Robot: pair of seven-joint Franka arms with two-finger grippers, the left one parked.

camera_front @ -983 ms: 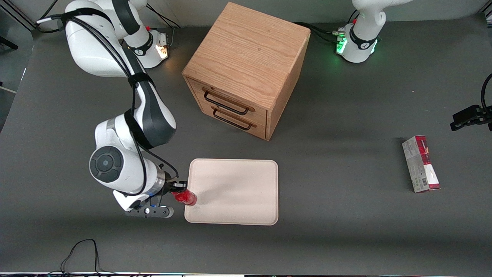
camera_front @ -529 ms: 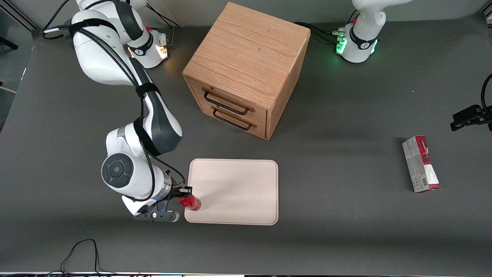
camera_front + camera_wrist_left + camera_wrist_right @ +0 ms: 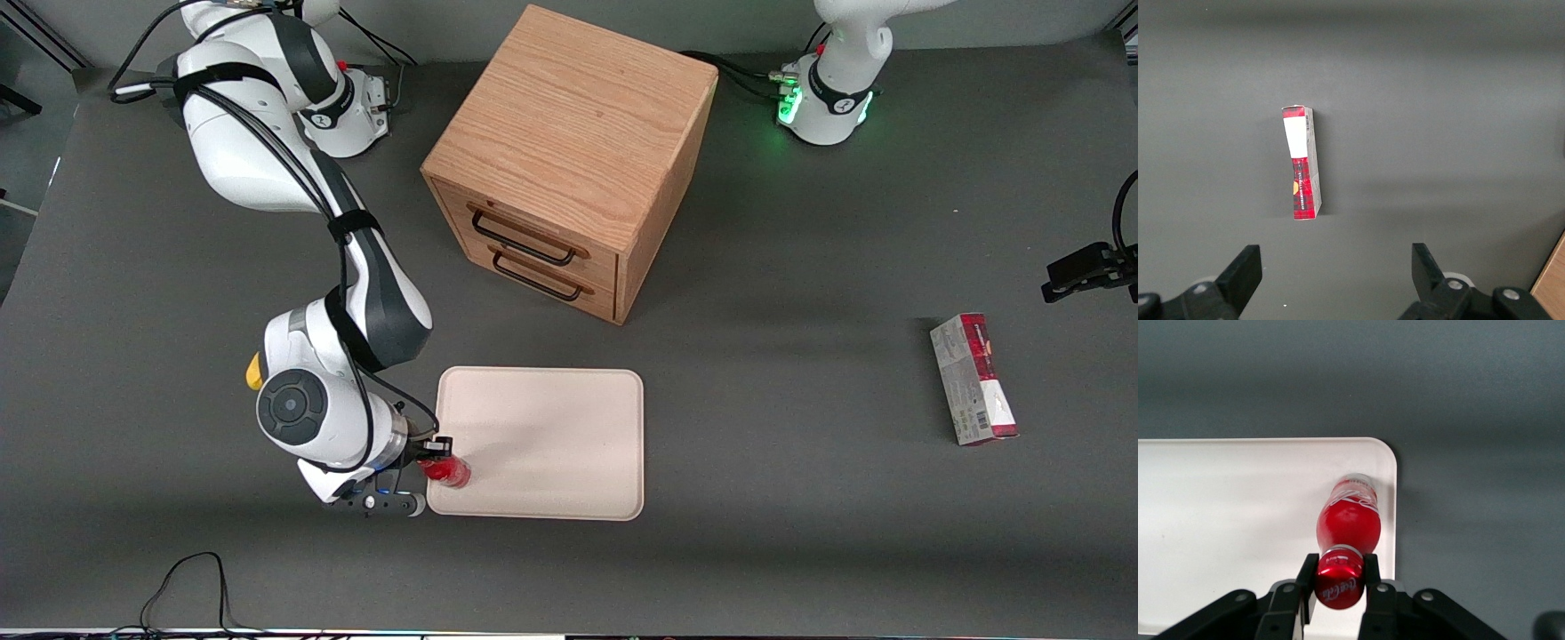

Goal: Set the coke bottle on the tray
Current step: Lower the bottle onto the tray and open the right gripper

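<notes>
We hold the bottle by its cap, gripper fingers clamped on it, over the tray near its 8 o'clock corner; next we likely release it

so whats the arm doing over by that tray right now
The right arm's gripper is shut on the cap end of the coke bottle and holds it over a corner of the tray, at the edge toward the working arm's end of the table. Whether the bottle's base touches the tray yet is unclear. The wooden drawer cabinet and a red-and-grey carton sit untouched.
</notes>
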